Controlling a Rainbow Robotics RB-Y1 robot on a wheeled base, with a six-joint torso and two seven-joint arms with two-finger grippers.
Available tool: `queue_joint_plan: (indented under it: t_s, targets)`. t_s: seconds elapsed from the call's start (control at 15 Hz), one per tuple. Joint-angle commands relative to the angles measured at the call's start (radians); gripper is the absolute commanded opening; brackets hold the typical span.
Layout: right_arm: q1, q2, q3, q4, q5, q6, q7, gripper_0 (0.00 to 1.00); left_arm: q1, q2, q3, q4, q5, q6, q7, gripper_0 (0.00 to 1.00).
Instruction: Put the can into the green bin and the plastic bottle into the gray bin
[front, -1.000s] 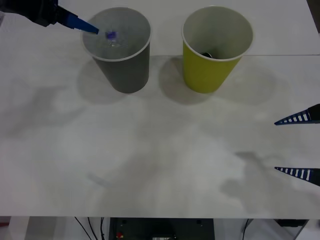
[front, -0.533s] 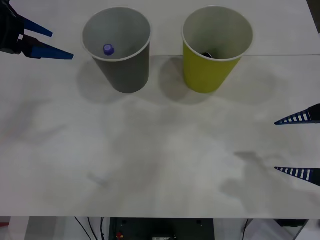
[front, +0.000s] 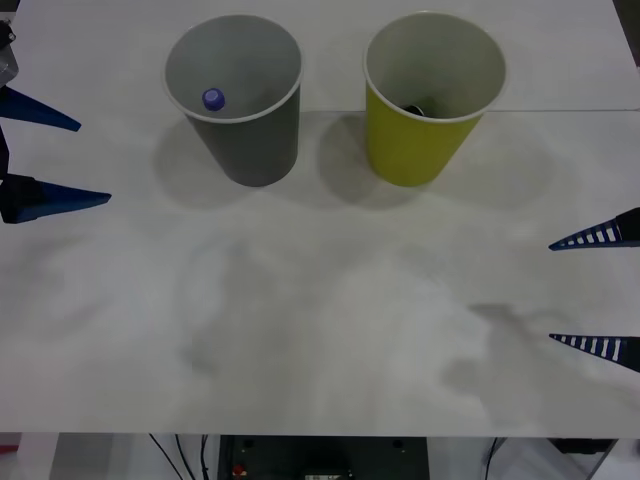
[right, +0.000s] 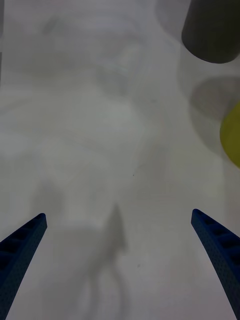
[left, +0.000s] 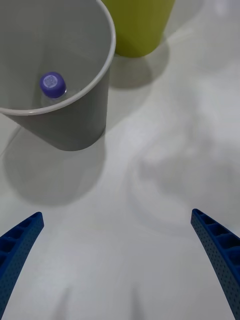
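The plastic bottle (front: 213, 98) stands inside the gray bin (front: 255, 145), its purple-blue cap (left: 52, 84) facing up. To the right of it is the green bin (front: 412, 145); a small dark shape (front: 415, 108) lies low inside, and I cannot tell if it is the can. My left gripper (front: 95, 162) hangs open and empty at the table's left edge, well clear of the gray bin (left: 80, 125). My right gripper (front: 550, 292) is open and empty at the right edge, nearer the front. The right wrist view takes in both bins' bases, gray bin (right: 212, 30) and green bin (right: 232, 132).
Both bins stand at the back of the white table (front: 320, 300). A seam (front: 560, 110) between two tabletops runs behind the bins.
My left gripper has drawn back from over the gray bin to the left and toward the front, open. The bottle now rests inside the gray bin. The right arm has not moved.
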Motion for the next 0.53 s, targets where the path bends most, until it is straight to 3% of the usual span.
queue_joint_plan:
  t_s: [0.07,0.53]
  targets:
    - [0.0,0.0,0.0,0.0,0.0,0.0,0.0,1.0,0.116,0.009,0.054,-0.024,0.051,0.009,-0.155,1.0]
    - [0.0,0.0,0.0,0.0,0.0,0.0,0.0,1.0,0.317,0.011,0.122,-0.033,0.118,0.018,-0.48,1.0]
